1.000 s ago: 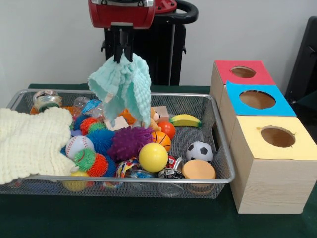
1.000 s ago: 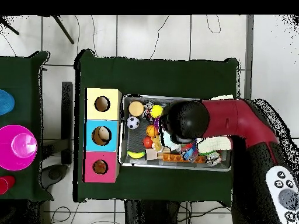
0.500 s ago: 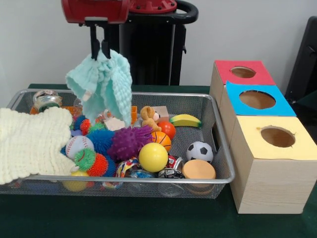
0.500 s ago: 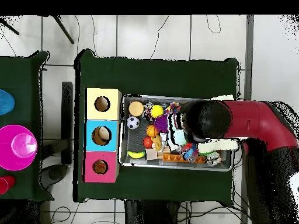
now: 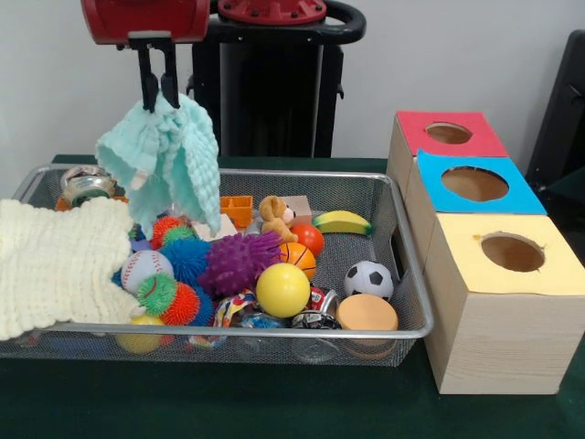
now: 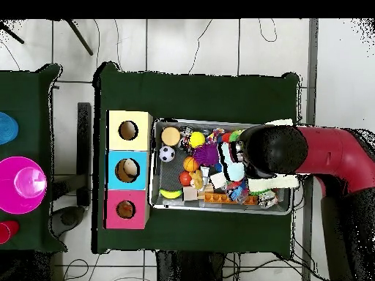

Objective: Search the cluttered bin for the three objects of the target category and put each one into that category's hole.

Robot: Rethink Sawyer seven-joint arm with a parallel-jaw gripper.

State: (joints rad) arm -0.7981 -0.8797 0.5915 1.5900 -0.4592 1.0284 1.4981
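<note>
The gripper [image 5: 156, 84] hangs high above the left part of the bin [image 5: 413, 302], its two dark fingers [image 5: 144, 87] pinched tight on the top of a mint-green cloth [image 5: 164, 157] — the fabric bunches at the fingertips and drapes down in folds, its lower edge dangling just over the toys. Nothing else touches the gripper. In the overhead view the arm [image 6: 322, 150] reaches in from the right and its dark round head covers the bin's right-hand part, so the grip itself is hidden there.

Below the cloth, the bin is crowded: a cream knitted blanket [image 5: 55, 265] spills over the left rim, a purple spiky ball [image 5: 238, 262] sits mid-bin beside a yellow ball [image 5: 282, 289], and a small soccer ball [image 5: 368, 278] lies near the right wall.

The hole [image 5: 448, 133] — round, in the red face — tops the farthest of three boxes standing right of the bin.
</note>
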